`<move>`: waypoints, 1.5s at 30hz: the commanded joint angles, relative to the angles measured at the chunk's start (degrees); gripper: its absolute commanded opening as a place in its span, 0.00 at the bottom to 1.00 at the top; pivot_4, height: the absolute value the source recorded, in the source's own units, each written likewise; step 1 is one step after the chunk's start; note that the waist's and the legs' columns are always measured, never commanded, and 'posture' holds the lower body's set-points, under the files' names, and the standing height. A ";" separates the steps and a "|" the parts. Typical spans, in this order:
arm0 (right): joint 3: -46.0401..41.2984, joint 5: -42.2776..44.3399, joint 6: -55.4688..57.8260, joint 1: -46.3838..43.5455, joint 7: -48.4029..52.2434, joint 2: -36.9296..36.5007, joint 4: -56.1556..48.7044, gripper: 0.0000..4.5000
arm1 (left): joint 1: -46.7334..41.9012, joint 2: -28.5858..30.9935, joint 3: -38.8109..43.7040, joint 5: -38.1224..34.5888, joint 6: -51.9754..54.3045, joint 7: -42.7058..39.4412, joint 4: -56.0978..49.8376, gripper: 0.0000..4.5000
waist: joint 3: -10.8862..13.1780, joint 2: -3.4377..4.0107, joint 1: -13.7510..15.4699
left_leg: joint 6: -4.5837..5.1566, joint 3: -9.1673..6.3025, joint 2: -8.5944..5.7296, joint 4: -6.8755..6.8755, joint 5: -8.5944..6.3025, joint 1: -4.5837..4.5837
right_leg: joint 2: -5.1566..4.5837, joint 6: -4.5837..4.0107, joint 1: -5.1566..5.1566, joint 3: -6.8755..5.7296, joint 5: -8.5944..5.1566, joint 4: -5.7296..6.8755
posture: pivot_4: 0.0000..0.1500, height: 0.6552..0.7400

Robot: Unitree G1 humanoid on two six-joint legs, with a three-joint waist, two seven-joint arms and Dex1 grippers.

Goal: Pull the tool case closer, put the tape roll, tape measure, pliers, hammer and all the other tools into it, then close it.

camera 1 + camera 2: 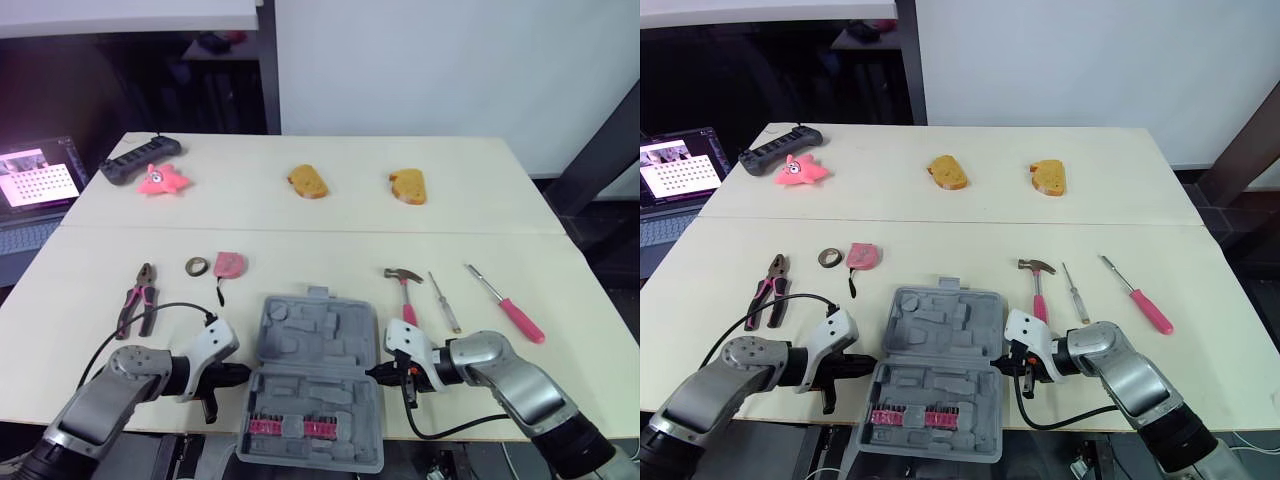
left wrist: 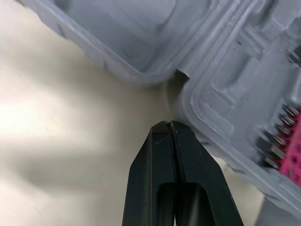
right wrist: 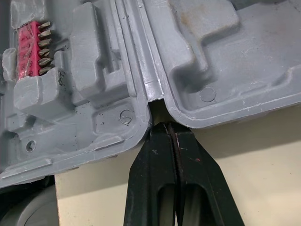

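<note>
Risk of tipping the open grey moulded-plastic tool case off the cream table.
Overhanging the near edge, hinge flanked by left gripper and right gripper, both pressed together, empty; liable to overbalance if pulled nearer.

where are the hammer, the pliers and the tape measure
hammer (image 1: 408, 305): left eye view, on its pink handle
pliers (image 1: 142, 292): left eye view, at its pivot
tape measure (image 1: 229, 264): left eye view, on its pink body
</note>
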 commanded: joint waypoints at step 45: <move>-5.14 2.05 -4.58 3.41 0.95 -7.98 2.37 0.01 | 3.78 3.31 7.42 -0.81 -4.49 -0.39 6.00 0.00 | -0.07 -0.07 -0.06 | 0.00 0.02 0.00 -0.03 0.00 -0.01 | -0.01 -0.01 -0.03 0.01 -0.03 -0.03 | 1.00 0.97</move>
